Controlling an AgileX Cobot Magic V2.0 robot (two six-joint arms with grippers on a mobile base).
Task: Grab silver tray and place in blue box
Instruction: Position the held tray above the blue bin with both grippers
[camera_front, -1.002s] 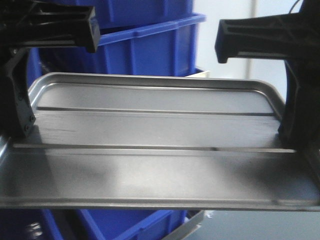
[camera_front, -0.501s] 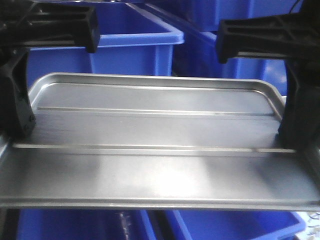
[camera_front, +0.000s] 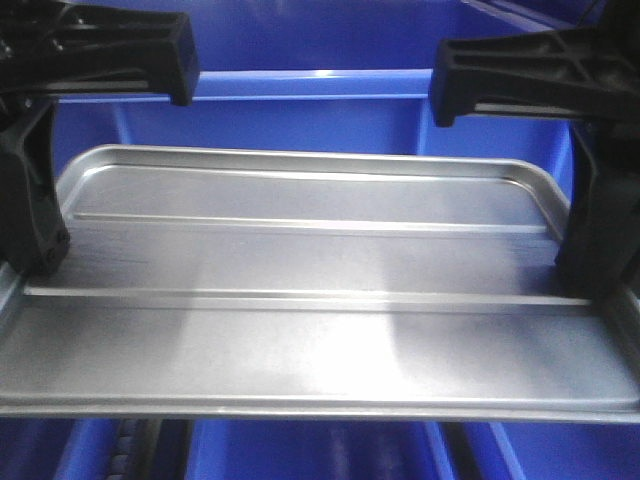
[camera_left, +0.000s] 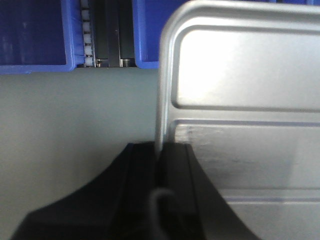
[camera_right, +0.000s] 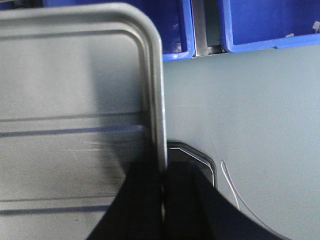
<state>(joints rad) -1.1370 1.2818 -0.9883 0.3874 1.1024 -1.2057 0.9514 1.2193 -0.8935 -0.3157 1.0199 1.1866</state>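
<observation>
Blue plastic fills the front view: the box (camera_front: 300, 120) shows its thick lip and far wall straight ahead, and more blue peeks out below. In front of it hangs the tray (camera_front: 320, 330), level and clear of any support, its long side across the view and its 2 ridges running left to right.

It is carried by its 2 short ends. The left gripper (camera_left: 160, 160) is pinched onto the raised rim near one rounded corner, 1 finger inside the rim and 1 outside. The right gripper (camera_right: 164, 185) does the same on the opposite rim. Holding both ends makes sense: the tray is wide, shallow and slick, so a single pinch would let it sag or swing, while 2 matched grips hold it flat.

From the wrist views, pale grey floor (camera_left: 75, 125) lies beside each end, with other crates (camera_right: 270, 25) and a roller track (camera_left: 87, 35) beyond the far corners. I judge the tray is at the box's mouth or just short of it. Whether it is fully over the opening I cannot tell.

Lowering will call for both arms to descend together. Any mismatch could tilt the tray or catch a corner on the lip.
</observation>
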